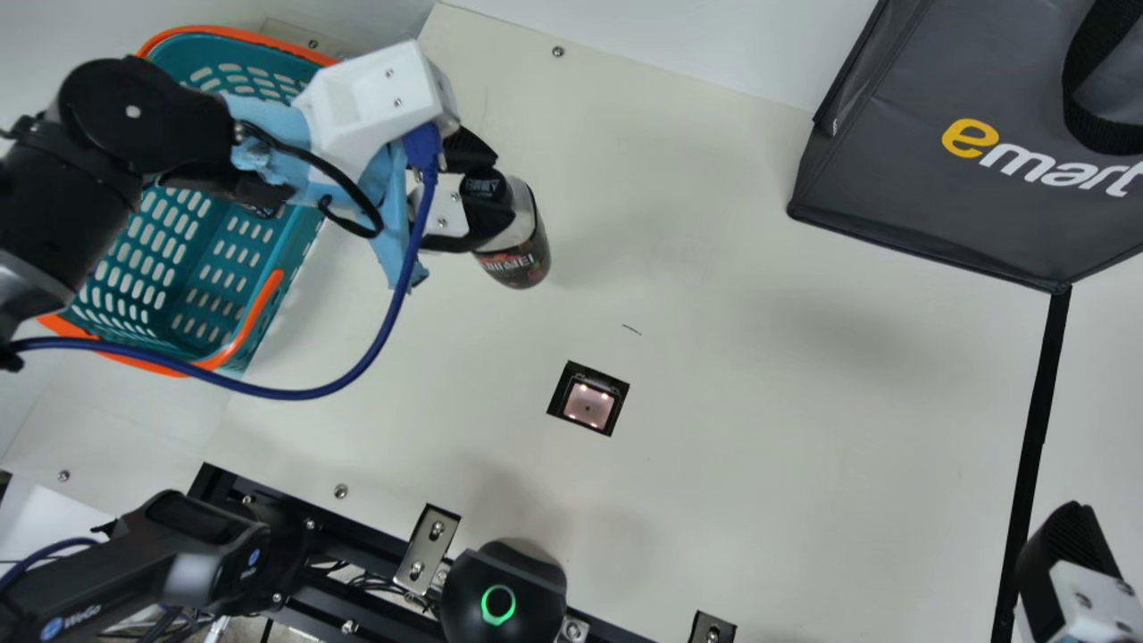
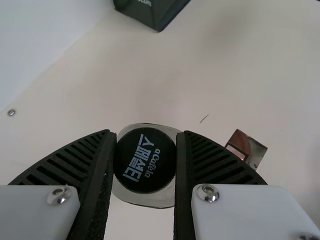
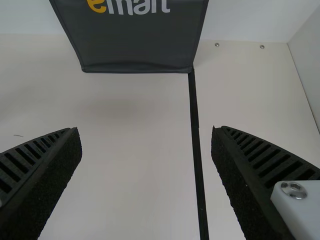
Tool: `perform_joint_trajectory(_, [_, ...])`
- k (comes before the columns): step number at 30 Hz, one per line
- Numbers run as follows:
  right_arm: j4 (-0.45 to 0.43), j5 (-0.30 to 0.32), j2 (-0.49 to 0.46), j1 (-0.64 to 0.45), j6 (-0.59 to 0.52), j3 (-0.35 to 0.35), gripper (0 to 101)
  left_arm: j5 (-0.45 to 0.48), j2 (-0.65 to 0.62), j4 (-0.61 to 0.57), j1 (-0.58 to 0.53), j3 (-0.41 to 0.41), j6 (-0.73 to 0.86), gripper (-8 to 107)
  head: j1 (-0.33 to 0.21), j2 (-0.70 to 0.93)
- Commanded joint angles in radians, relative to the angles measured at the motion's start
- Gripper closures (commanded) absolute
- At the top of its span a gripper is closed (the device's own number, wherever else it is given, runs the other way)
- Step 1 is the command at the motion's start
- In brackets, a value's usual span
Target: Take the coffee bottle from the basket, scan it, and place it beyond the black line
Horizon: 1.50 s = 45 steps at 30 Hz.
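In the main view my left gripper (image 1: pixel 478 192) is shut on the coffee bottle (image 1: pixel 522 254), which hangs tilted just right of the teal basket (image 1: pixel 250 232). The left wrist view has the bottle's black cap (image 2: pixel 145 160) squeezed between both pads of my left gripper (image 2: pixel 145 165). The scanner (image 1: pixel 589 402) is set in the table, nearer the front than the bottle. At the lower right of the main view is my right gripper (image 1: pixel 1063 558), by the black line (image 1: pixel 1040 402). The right wrist view has my right gripper (image 3: pixel 146 155) open, the black line (image 3: pixel 196 130) running between its fingers.
A dark grey bag (image 1: pixel 929 179) stands at the back right, where the black line meets its lower edge. A black device with a green ring (image 1: pixel 504 594) sits at the front edge beside metal brackets. A blue cable (image 1: pixel 357 371) loops below my left arm.
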Motion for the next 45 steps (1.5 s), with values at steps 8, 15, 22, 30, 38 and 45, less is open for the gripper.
perform_joint_trajectory(8, [0.0,0.0,0.0,0.0,0.0,0.0,10,-0.013,0.016,-0.028,-0.046,0.047,0.094,89,-0.027,0.002])
perform_joint_trajectory(15, [0.0,0.0,0.0,0.0,0.0,0.0,10,-0.013,0.035,-0.024,-0.064,0.064,0.144,89,-0.027,0.002])
perform_joint_trajectory(22, [0.0,0.0,0.0,0.0,0.0,0.0,10,-0.004,0.055,-0.022,-0.077,0.065,0.181,89,-0.027,0.002])
perform_joint_trajectory(30, [0.0,0.0,0.0,0.0,0.0,0.0,10,0.012,0.068,-0.018,-0.089,0.061,0.204,89,-0.027,0.002])
perform_joint_trajectory(38, [0.0,0.0,0.0,0.0,0.0,0.0,10,0.026,0.07,-0.02,-0.101,0.061,0.215,78,-0.027,0.002])
perform_joint_trajectory(45, [0.0,0.0,0.0,0.0,0.0,0.0,10,0.031,0.066,-0.019,-0.107,0.065,0.219,64,-0.027,0.002])
